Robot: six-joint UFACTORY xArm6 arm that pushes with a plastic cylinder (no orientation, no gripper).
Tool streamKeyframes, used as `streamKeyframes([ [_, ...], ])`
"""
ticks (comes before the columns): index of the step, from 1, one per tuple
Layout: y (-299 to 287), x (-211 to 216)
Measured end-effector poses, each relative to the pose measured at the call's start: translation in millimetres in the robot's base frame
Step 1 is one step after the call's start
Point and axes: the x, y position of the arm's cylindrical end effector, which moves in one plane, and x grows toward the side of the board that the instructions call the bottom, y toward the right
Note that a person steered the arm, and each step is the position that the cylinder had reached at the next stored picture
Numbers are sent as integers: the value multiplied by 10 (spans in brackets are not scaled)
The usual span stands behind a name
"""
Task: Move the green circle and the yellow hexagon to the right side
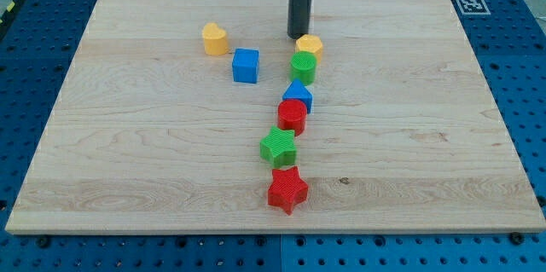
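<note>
The yellow hexagon (309, 45) sits near the top middle of the wooden board (128, 153). The green circle (304, 66) touches it just below. My tip (298, 35) rests on the board just left of the yellow hexagon's upper edge, close to it or touching; I cannot tell which. The rod rises straight up out of the view's top.
A yellow heart-like block (215, 39) and a blue cube (246, 65) lie left of my tip. Below the green circle run a blue block (299, 95), a red block (293, 115), a green star (279, 147) and a red star (287, 189). Blue pegboard (520, 76) surrounds the board.
</note>
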Motion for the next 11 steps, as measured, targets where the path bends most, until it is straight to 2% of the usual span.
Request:
streamKeyframes([
  [2, -84, 179],
  [4, -109, 571],
  [9, 31, 711],
  [11, -60, 508],
])
